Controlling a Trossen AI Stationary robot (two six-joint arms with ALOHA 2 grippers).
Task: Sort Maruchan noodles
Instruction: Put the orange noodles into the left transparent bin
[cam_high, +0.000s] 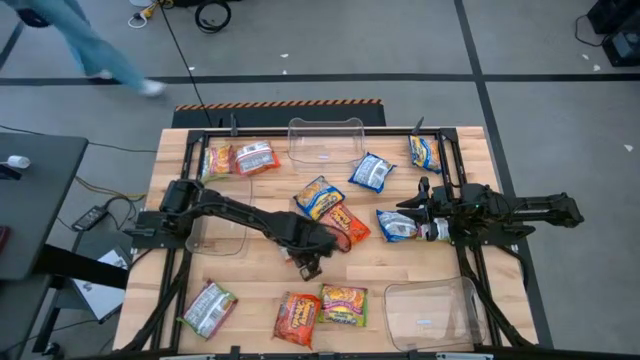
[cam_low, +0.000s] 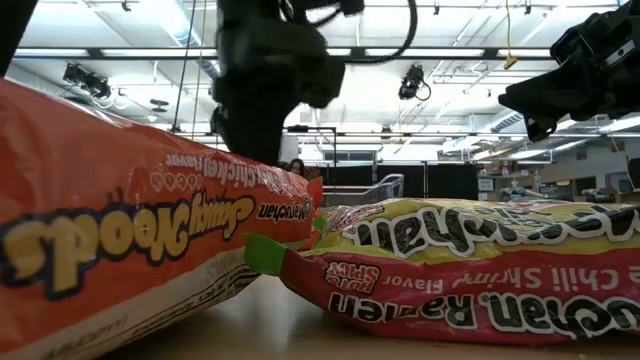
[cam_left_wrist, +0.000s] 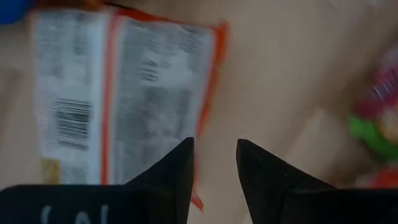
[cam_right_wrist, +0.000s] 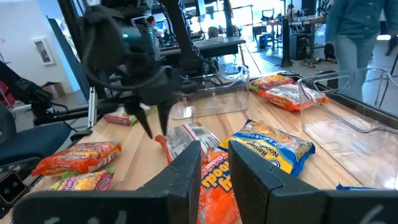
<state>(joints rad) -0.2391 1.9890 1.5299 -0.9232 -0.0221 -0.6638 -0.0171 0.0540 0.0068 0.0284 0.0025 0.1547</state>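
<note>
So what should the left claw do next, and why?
Probably move on toward the front packets, then pinch. The left gripper hangs open just above the edge of an orange-red packet lying label-down mid-table, with its fingers apart and nothing between them. The right gripper waits empty by a blue-and-yellow packet.

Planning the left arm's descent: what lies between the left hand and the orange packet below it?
Nothing. In the left wrist view the left hand is open over the orange packet's edge, with bare table and part of another packet beside it.
</note>
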